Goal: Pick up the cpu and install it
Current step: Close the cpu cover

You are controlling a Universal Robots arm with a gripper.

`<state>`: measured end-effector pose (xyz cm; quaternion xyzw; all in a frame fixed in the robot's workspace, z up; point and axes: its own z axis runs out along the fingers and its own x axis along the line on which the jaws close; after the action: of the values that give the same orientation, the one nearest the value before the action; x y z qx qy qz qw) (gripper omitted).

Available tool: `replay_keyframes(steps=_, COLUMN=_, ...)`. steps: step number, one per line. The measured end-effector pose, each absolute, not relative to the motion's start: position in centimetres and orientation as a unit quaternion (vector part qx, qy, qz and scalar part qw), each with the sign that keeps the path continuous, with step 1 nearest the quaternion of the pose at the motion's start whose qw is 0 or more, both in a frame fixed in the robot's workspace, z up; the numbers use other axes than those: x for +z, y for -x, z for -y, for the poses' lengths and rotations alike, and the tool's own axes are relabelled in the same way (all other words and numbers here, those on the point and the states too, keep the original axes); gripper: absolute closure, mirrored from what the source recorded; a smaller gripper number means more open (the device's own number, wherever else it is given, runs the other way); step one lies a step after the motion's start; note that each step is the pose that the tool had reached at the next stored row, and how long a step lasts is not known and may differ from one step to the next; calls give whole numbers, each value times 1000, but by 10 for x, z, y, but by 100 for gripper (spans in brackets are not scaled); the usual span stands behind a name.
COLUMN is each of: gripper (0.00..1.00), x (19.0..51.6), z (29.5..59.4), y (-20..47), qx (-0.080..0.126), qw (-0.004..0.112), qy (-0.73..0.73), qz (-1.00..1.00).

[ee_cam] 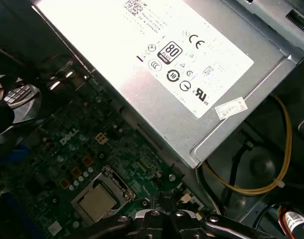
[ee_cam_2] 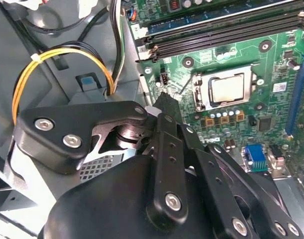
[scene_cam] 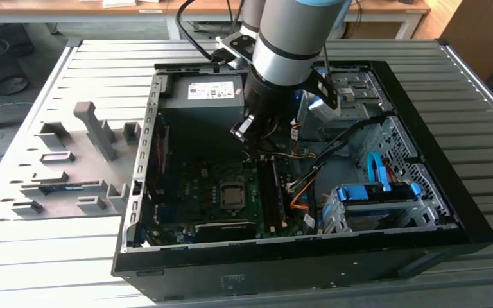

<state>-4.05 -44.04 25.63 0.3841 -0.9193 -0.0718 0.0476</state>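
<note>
Inside the computer case (scene_cam: 418, 192), frame centre | gripper (ee_cam_2: 164, 102) jaws together, empty, just beside socket | cpu (ee_cam_2: 227, 88) seated in motherboard socket, centre-right of second wrist view | step: install apparently placed | next: judged, securing the socket.

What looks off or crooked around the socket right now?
Nothing stands out. The cpu lies flat and square inside the socket frame on the board; in the first wrist view it looks level too. The tool hangs above the board beside the socket, apart from the cpu.
</note>
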Motion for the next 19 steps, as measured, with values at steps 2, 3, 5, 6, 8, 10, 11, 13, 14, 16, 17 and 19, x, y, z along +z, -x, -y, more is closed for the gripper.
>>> replay_keyframes(steps=2, gripper=90, x=256, z=440, y=40, qx=-70, qw=49, qy=-384, qz=919)
replay_keyframes(steps=3, gripper=90, x=256, z=440, y=41, qx=-69, qw=49, qy=-384, qz=920)
replay_keyframes(steps=5, gripper=90, x=256, z=440, y=41, qx=-62, qw=42, qy=-384, qz=920)
replay_keyframes(steps=6, gripper=90, x=256, z=440, y=41, qx=-57, qw=37, qy=-385, qz=921)
replay_keyframes(steps=8, gripper=90, x=255, z=440, y=41, qx=-46, qw=25, qy=-385, qz=921)
replay_keyframes(steps=10, gripper=90, x=255, z=440, y=41, qx=-37, qw=12, qy=-386, qz=922)
replay_keyframes(steps=11, gripper=90, x=255, z=440, y=41, qx=-37, qw=11, qy=-386, qz=922)
replay_keyframes(steps=13, gripper=90, x=255, z=440, y=41, qx=-36, qw=10, qy=-386, qz=922)
replay_keyframes(steps=14, gripper=90, x=255, z=440, y=41, qx=-36, qw=10, qy=-386, qz=922)
replay_keyframes(steps=16, gripper=90, x=255, z=440, y=41, qx=-36, qw=10, qy=-386, qz=922)
replay_keyframes(steps=17, gripper=90, x=255, z=440, y=41, qx=-36, qw=10, qy=-386, qz=922)
replay_keyframes(steps=19, gripper=90, x=255, z=440, y=43, qx=-34, qw=10, qy=-386, qz=922)
